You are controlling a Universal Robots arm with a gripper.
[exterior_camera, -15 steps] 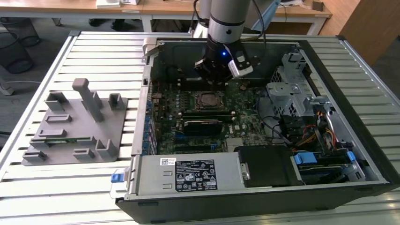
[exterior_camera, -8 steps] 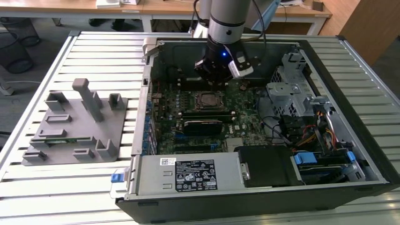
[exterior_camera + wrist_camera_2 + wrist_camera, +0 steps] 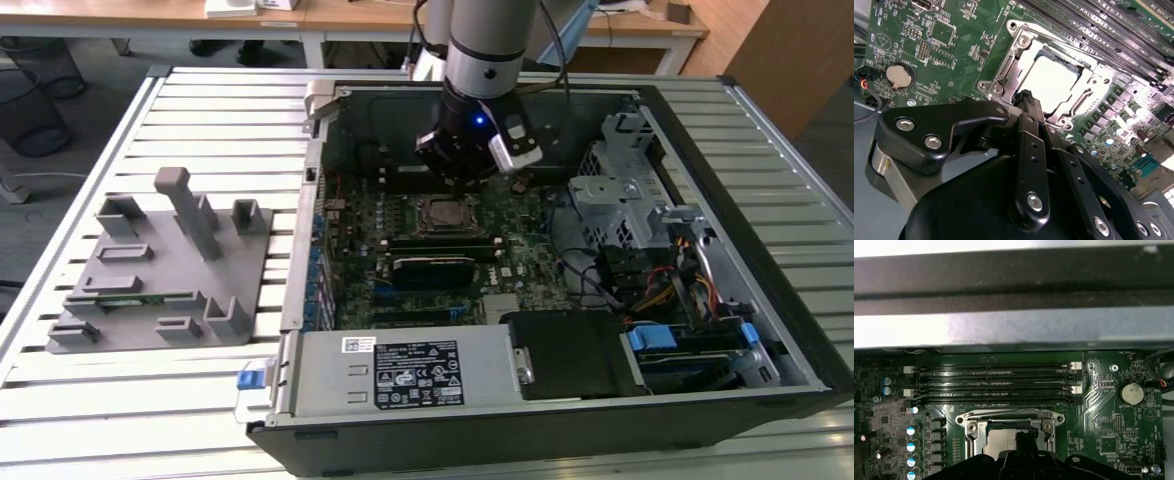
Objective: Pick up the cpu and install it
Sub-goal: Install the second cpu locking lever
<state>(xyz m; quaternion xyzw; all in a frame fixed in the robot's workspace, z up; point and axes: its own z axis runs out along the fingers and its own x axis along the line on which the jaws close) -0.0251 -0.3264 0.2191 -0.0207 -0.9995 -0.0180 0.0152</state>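
Note:
The cpu lies flat in the motherboard socket, its shiny silver lid ringed by the socket's metal frame. It also appears as a pale square under the fingertips in the first wrist view, and in the exterior view as a grey square in the middle of the board. My gripper hangs just above the socket's far edge. Its black fingertips are pressed together with nothing between them, and they stand over the socket's edge rather than on the lid.
The open computer case walls the board in. Black memory slots run beside the socket, and a coin battery sits nearby. A drive cage and cables stand at the exterior view's right. A grey fixture tray lies at its left.

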